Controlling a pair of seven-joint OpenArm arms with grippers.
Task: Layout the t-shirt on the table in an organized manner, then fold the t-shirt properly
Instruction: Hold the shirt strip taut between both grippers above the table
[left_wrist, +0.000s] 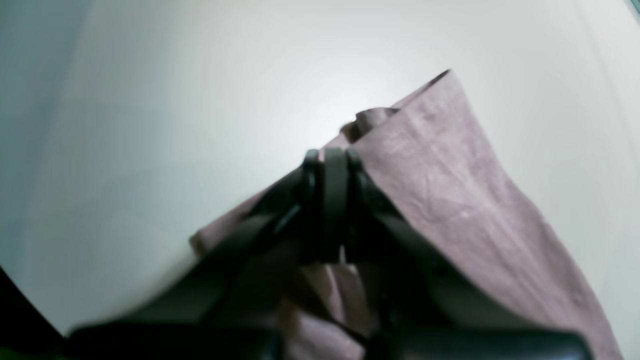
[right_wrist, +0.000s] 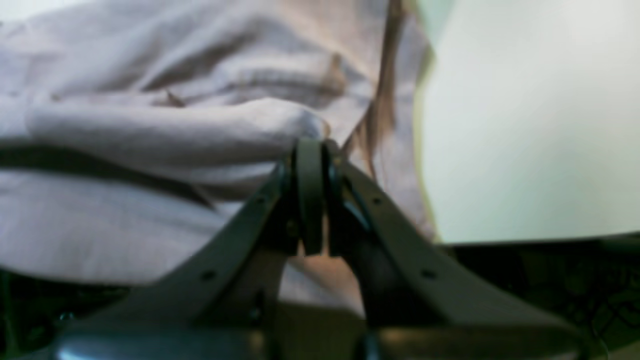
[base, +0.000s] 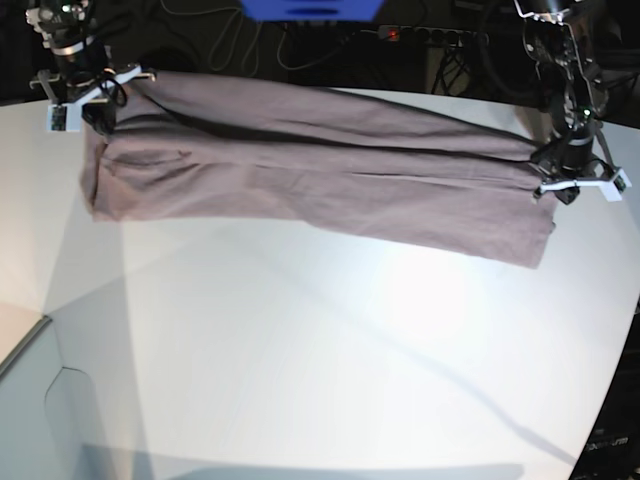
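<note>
Two black grippers are pinching the dusty mauve cotton t-shirt (base: 320, 180), stretched as a long band along the far edge of the large white tabletop (base: 330, 350): the left gripper (left_wrist: 334, 157) and right gripper (right_wrist: 311, 150) are each clamping an end. Pulling further apart is risking cloth slipping free; lowering unevenly is risking creases.

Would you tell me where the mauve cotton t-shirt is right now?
In the base view, the mauve cotton t-shirt is stretched across the far part of the white table, pinched at its ends by the right gripper and the left gripper.
</note>
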